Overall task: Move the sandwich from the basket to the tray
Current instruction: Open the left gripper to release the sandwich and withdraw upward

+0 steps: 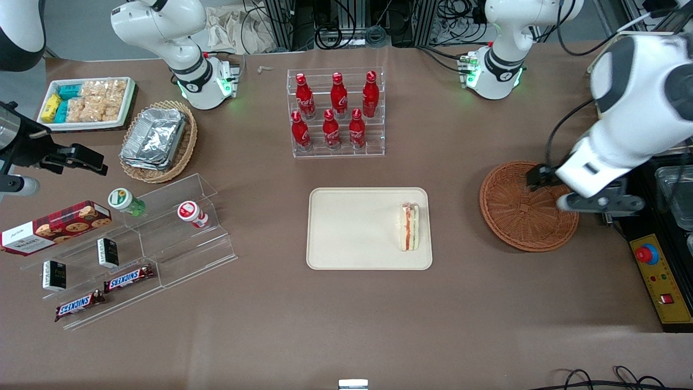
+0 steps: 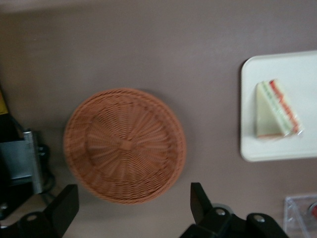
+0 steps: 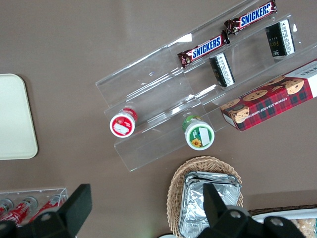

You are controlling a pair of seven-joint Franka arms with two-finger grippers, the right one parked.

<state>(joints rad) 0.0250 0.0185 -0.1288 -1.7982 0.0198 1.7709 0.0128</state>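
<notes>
so the sandwich sits on the tray, basket empty; gripper hangs spread above the basket, just lift straight clear.

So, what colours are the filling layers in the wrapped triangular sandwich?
Red and green, clearest in the left wrist view, on the sandwich.

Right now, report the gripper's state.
Gripper: open, holding nothing, above the empty basket; the sandwich lies on the tray.
</notes>
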